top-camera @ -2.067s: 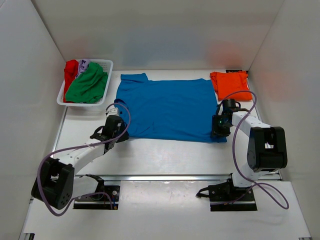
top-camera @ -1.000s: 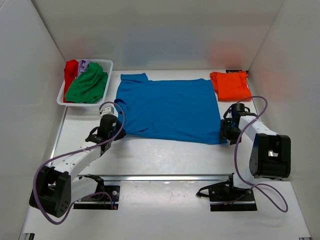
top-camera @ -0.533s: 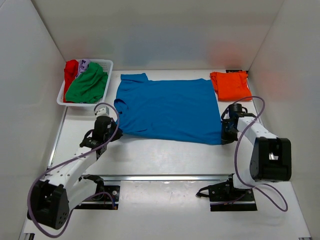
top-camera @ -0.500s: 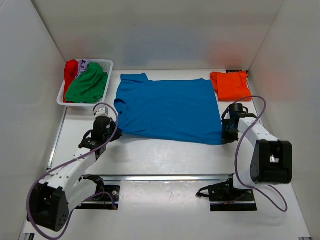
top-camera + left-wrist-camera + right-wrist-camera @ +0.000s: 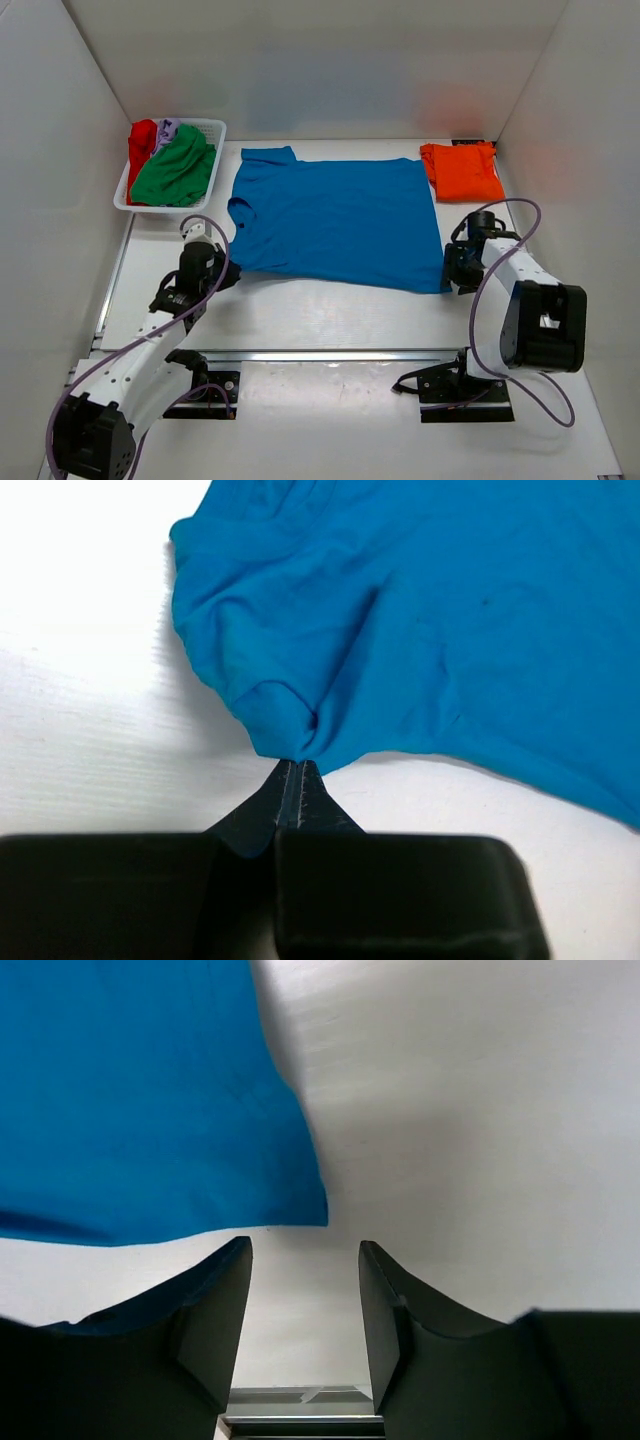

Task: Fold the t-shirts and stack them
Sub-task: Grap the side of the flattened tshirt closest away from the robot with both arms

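the blue shirt point(image 5: 335, 220) lies spread flat in the middle of the table point(image 5: 330, 310), collar end toward your left arm and hem toward your right. its near sleeve point(image 5: 285, 715) is bunched into a small fold. the left claw point(image 5: 291, 770) is clenched on that fold: the wrist view shows the two tips pressed together with the cloth pinched between them, lifted off the table top. the right claw point(image 5: 305, 1260) is released. its jaws stand apart with nothing between them, and the near hem corner point(image 5: 318, 1215) lies just beyond the gap, close but not inside it.

further out, an orange shirt point(image 5: 462, 170) sits folded at the far right of the table, near the blue one but apart from it. at the far left a white basket point(image 5: 218, 150) holds a green shirt point(image 5: 175, 168), a red shirt point(image 5: 142, 140) and a bit of a lilac shirt point(image 5: 167, 128), all loose.

you look to be at the laying-out step for the second shirt. the body is mostly smooth, but the near left edge is wrinkled where the sleeve is gathered, and no fold has been made yet.

the next move probably calls for the right claw to ease forward, slide a tip under the hem corner and close on it. with both near points gripped you could tension the near edge and begin the first fold. keep the left grip firm, since the pinch is only on the tip of the bunch and may slip under a hard pull.
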